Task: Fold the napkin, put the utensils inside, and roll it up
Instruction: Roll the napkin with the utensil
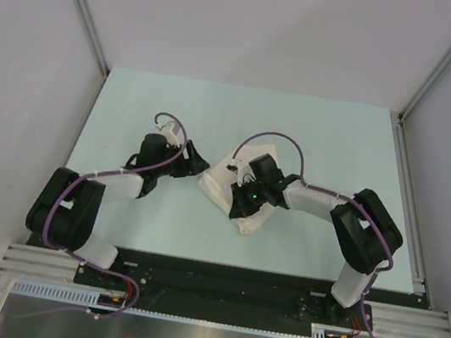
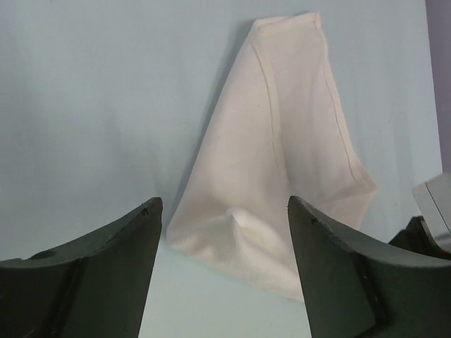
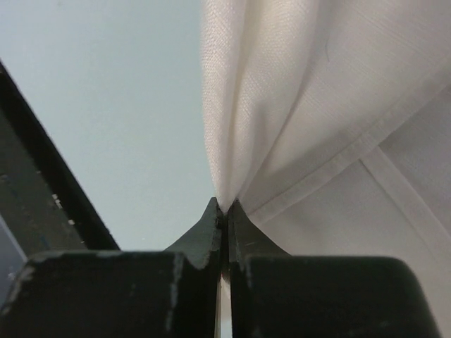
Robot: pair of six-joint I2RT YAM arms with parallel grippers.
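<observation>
While poised low over the middle of the bench [image 1: 341, 144], pinches a raised ridge of the napkin [image 1: 216, 186] with the right gripper [image 3: 223, 209]. Holds the jaws pressed flat together on that ridge, no gap between the tips, cloth fanning up from the pinch in soft folds. Shows, in the right wrist view, a stitched hem [image 3: 338, 151] running slantwise across the cloth beside the pinch, with pale green bench off to the left. Finds the napkin as a rumpled, folded wedge at the bench middle, a little toward the near edge, partly hidden under the right wrist from above. Points the left gripper [image 2: 222, 204] at the cloth from the side of the left edge, just beside the napkin's left border. Spreads those jaws wide, with nothing clamped between the dark fingers [image 2: 99, 274]; cannot tell whether touching the cloth. Sees, from the left wrist, one hemmed corner far from the jaws and a soft hump at the near end of the wedge.
</observation>
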